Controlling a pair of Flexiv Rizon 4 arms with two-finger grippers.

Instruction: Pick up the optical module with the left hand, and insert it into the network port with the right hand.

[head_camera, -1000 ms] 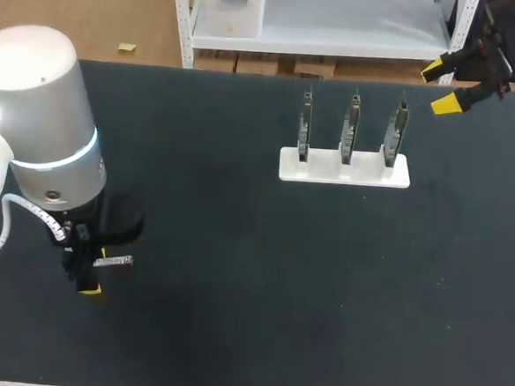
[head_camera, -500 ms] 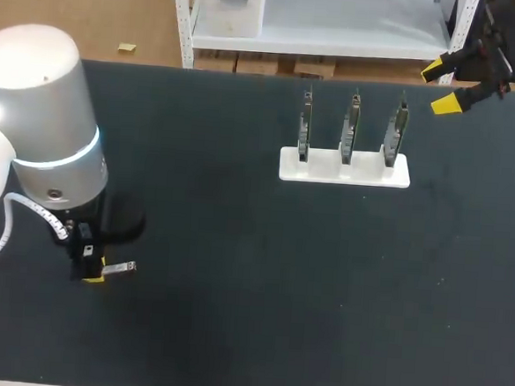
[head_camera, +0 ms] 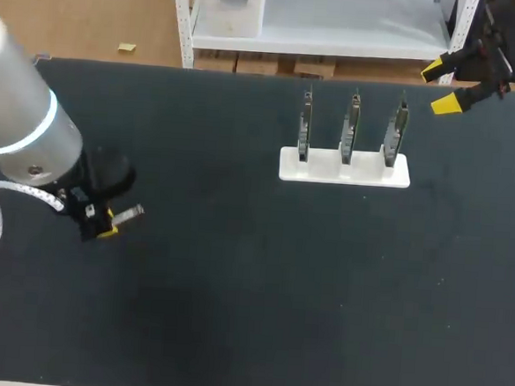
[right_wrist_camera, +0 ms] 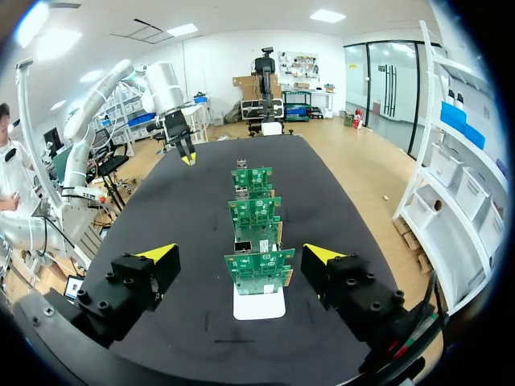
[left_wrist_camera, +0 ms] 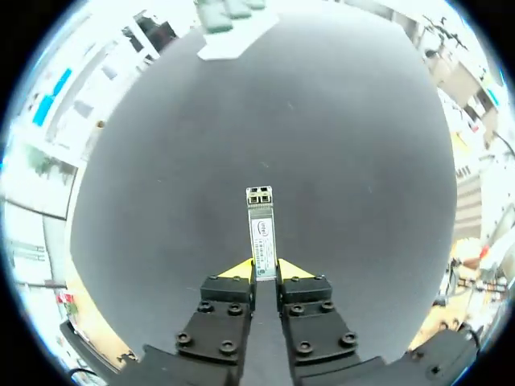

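Your left gripper [head_camera: 103,226], at the frame's left middle, is clamped on the optical module [head_camera: 129,211]. Your right gripper [head_camera: 442,87] hangs spread wide at upper right, near the circuit boards [head_camera: 351,124]. For the handover, present the module's free end level, so the right fingers can pinch it squarely.

1 optical module [left_wrist_camera: 260,229], 3 circuit boards [head_camera: 351,127], 1 white stand [head_camera: 323,169].
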